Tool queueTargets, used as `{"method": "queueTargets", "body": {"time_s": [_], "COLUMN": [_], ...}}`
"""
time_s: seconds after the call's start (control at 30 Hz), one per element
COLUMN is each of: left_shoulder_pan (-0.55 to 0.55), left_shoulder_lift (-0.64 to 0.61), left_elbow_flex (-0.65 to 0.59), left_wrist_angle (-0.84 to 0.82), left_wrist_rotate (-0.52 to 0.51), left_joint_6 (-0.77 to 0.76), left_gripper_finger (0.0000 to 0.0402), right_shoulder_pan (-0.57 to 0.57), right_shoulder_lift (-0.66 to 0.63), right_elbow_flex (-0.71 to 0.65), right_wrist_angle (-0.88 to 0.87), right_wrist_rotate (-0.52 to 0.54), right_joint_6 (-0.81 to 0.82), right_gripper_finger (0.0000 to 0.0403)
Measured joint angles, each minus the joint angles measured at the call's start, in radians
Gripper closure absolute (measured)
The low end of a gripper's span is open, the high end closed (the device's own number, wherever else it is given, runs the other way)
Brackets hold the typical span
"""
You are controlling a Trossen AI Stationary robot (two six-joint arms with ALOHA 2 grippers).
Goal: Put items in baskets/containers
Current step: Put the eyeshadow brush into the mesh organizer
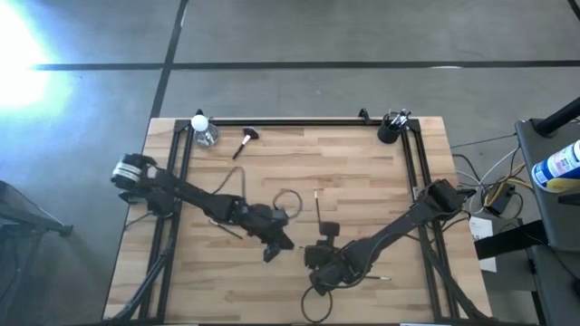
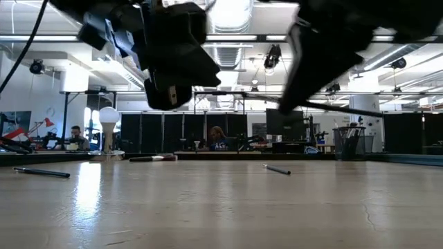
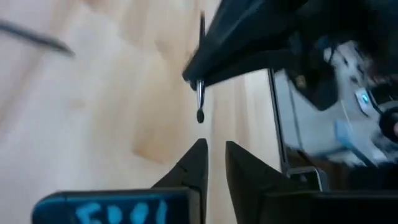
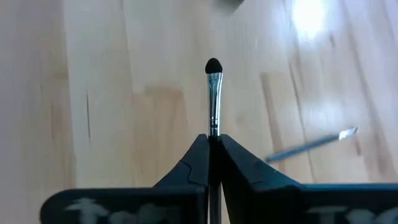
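My right gripper (image 4: 213, 138) is shut on a thin makeup brush (image 4: 213, 93) whose dark rounded tip points away from the fingers. It hangs above the table's near middle (image 1: 314, 258). My left gripper (image 3: 215, 149) stands open just beside it (image 1: 276, 246), with nothing between its fingers, facing that brush (image 3: 199, 99). Another thin brush (image 1: 318, 206) lies flat on the table behind them, one (image 2: 41, 171) lies at the left and one (image 4: 311, 144) near the right arm. The black-handled fluffy brush (image 1: 245, 142) lies at the far left. The black cup (image 1: 390, 131) stands in the far right corner, with brushes upright in it. My right gripper pinches the thin brush between its two fingertips, on the handle just behind the silver ferrule (image 4: 213, 127). The fingers lie along the brush, slanting down, and the handle runs back between them. The ferrule and dark tip (image 4: 213, 65) stick out past the fingertips, clear of the table.
A light bulb (image 1: 199, 127) stands at the far left corner beside the fluffy brush. A black rail frame (image 1: 299, 122) runs along the table's far edge and both sides. Loose cables (image 1: 285, 197) lie by the left arm. People sit at desks in the room behind the table (image 2: 218, 138).
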Motion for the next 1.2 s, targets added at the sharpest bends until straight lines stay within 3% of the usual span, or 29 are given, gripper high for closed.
{"method": "queueTargets", "body": {"time_s": [0.1,0.2,0.3,0.47,0.7,0.93,1.07,1.2], "left_shoulder_pan": [0.003,0.002,0.006,0.019,0.064,0.146,0.206,0.275], "left_shoulder_lift": [-0.068,-0.114,-0.137,-0.14,-0.143,-0.161,-0.169,-0.173], "left_elbow_flex": [-0.101,-0.223,-0.334,-0.457,-0.505,-0.514,-0.513,-0.512], "left_wrist_angle": [0.12,0.339,0.557,0.743,0.811,0.815,0.812,0.818], "left_wrist_rotate": [-0.047,-0.053,-0.088,-0.166,-0.18,-0.156,-0.108,-0.05], "left_joint_6": [0.041,0.059,0.066,0.098,0.145,0.173,0.198,0.22], "left_gripper_finger": [0.0347,0.0345,0.0345,0.0355,0.0373,0.0385,0.0388,0.039], "right_shoulder_pan": [0.01,0.009,-0.017,-0.128,-0.396,-0.727,-0.931,-1.113], "right_shoulder_lift": [-0.068,-0.167,-0.269,-0.458,-0.715,-0.993,-1.096,-1.115], "right_elbow_flex": [-0.117,-0.264,-0.426,-0.67,-0.92,-1.094,-1.162,-1.218], "right_wrist_angle": [0.102,0.289,0.519,0.899,1.145,1.19,1.247,1.398], "right_wrist_rotate": [-0.001,-0.022,-0.067,-0.155,-0.203,-0.196,-0.133,-0.038], "right_joint_6": [0.019,-0.012,-0.113,-0.286,-0.479,-0.583,-0.605,-0.607], "right_gripper_finger": [0.0389,0.039,0.039,0.039,0.039,0.039,0.039,0.039]}}
